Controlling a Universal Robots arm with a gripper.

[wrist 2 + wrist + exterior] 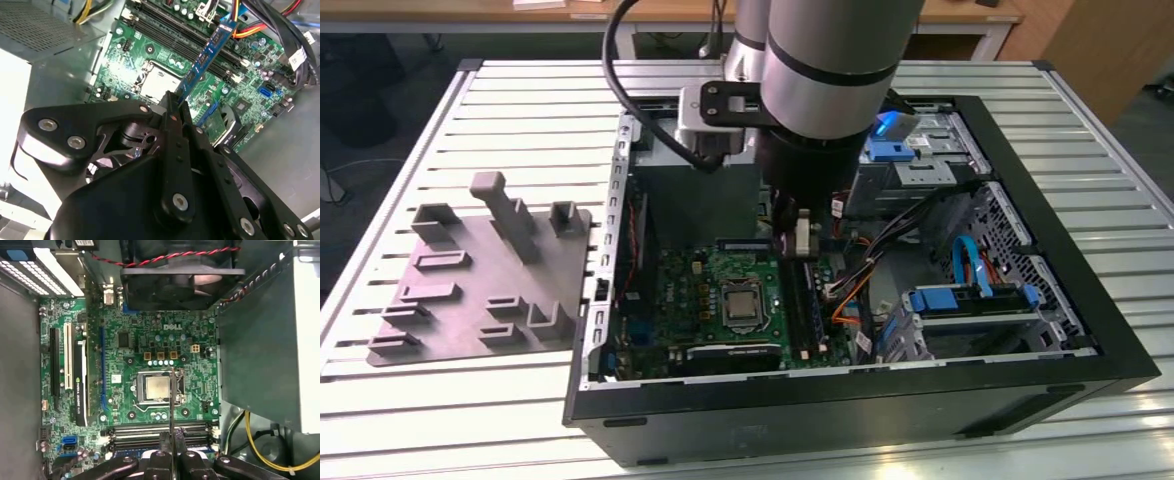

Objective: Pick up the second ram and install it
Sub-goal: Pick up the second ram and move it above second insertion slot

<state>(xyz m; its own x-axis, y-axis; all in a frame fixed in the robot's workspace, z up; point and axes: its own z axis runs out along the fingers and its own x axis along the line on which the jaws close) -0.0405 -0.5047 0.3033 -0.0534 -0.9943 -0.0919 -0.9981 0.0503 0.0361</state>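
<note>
Gripper [177, 105]: fingers pinched narrowly around the middle of the second ram [206, 52].
Grey holder block [480, 280]: far left, outside the case, well apart.
Second ram: on edge above the motherboard [125, 370], near the CPU socket [156, 387], not seated.
Memory slots [160, 430]: likely target; line the stick up with a slot and press straight and evenly.
Cables [850, 275]: just right of the slots; stay clear.
</note>
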